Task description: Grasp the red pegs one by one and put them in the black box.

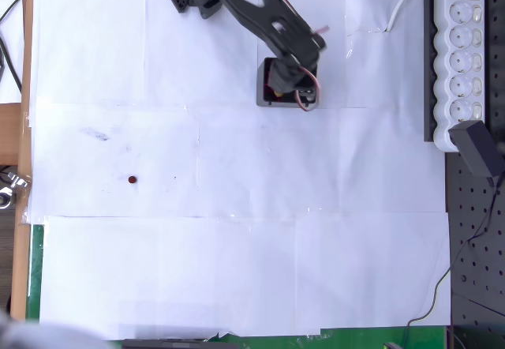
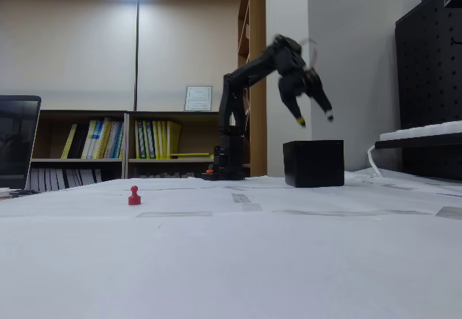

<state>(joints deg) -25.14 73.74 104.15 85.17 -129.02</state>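
Up above the black box, the gripper hangs with its two fingertips spread apart and nothing between them, pointing down toward the box's open top. Seen from overhead, the gripper covers much of the box. One red peg stands upright on the white paper-covered table, well apart from the box, toward the left in the overhead view.

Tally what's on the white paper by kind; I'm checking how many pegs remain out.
Red peg: 1, standing upright on the paper
Black box: 1, beneath the open gripper
Total: 2
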